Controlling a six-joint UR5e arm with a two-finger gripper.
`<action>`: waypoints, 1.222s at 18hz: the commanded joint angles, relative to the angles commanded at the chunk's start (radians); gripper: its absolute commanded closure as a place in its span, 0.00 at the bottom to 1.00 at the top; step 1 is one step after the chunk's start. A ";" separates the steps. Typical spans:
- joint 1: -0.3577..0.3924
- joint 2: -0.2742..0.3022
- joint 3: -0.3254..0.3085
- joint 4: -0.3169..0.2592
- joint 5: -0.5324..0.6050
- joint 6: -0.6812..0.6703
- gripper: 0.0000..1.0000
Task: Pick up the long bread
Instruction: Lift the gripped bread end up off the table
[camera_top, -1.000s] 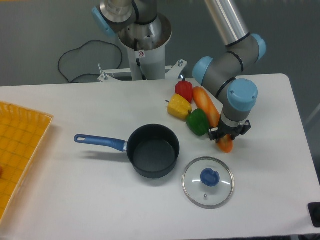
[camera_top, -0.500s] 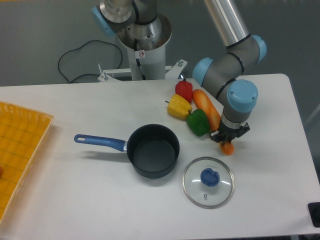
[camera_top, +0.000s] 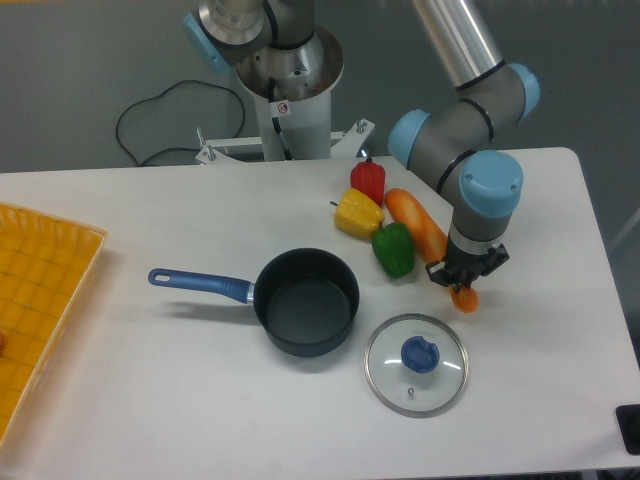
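The white table (camera_top: 560, 330) is being left bare toward its right edge, giving room for a lift. The long bread (camera_top: 420, 226), lying near the far right corner beside the green pepper (camera_top: 395, 249), is being shifted rightward since a second ago. The gripper (camera_top: 466, 281) is being kept closed on its near end, suggesting a secured grasp.

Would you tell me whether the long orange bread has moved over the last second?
Yes. The long orange bread has slid right, away from the green pepper.
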 joint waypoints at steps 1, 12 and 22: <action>0.000 0.005 0.008 0.000 -0.005 0.002 0.78; -0.044 0.100 0.080 -0.127 -0.031 0.104 0.78; -0.106 0.107 0.077 -0.144 -0.022 0.359 0.78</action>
